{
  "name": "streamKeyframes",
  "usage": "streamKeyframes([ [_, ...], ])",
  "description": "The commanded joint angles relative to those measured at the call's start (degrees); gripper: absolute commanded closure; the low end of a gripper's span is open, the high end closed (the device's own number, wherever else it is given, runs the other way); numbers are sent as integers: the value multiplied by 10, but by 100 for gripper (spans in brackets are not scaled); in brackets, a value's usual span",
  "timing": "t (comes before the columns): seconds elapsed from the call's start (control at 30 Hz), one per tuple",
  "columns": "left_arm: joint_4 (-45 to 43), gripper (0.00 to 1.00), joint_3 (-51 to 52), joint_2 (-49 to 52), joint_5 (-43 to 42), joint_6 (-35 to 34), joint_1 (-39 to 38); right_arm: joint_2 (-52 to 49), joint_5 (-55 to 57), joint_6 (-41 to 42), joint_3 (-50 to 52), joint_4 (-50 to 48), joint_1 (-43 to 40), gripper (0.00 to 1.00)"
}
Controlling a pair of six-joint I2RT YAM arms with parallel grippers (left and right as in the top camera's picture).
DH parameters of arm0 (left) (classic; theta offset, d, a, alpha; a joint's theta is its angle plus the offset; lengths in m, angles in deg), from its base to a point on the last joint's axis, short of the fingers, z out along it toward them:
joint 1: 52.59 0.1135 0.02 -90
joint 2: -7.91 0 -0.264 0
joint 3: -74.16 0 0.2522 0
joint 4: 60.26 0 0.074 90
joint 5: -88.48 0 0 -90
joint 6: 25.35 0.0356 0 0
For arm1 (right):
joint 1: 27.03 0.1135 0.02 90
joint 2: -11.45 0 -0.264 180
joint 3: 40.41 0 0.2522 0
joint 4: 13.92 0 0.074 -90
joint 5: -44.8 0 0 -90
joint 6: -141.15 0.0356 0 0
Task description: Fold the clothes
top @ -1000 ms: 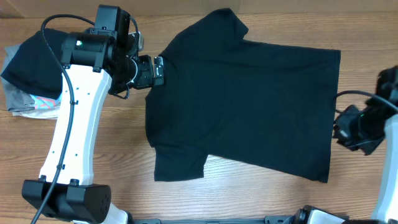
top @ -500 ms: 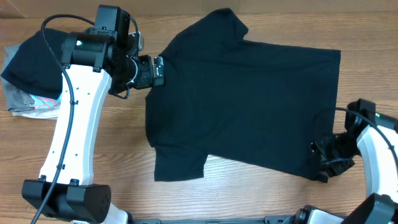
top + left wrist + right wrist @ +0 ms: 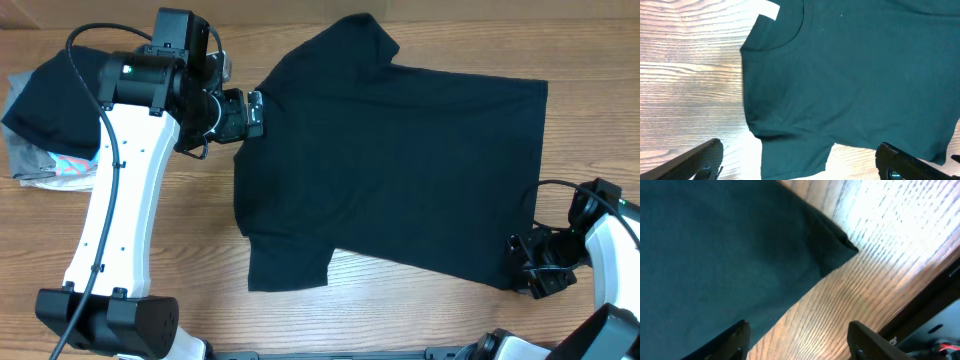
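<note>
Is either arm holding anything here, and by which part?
Nothing is held. The left gripper is open over the black T-shirt near its collar; the right gripper is open beside a hem corner, gripping no fabric.

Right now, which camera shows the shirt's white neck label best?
The left wrist view: the white label lies plain beside the collar of the black T-shirt. Overhead it is only a tiny white speck; the right wrist view shows just a hem corner.
</note>
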Motion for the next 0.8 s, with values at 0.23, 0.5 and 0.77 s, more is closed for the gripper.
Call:
streamKeyframes([
  [0.23, -1, 0, 0, 5, -3, -1, 0, -1, 42, 22, 3, -33, -2, 36],
  [0.5, -1, 0, 0, 5, -3, -1, 0, -1, 65, 27, 4, -72, -2, 34],
  [0.77, -1, 0, 0, 5, -3, -1, 0, -1, 94, 37, 56, -134, -2, 34],
])
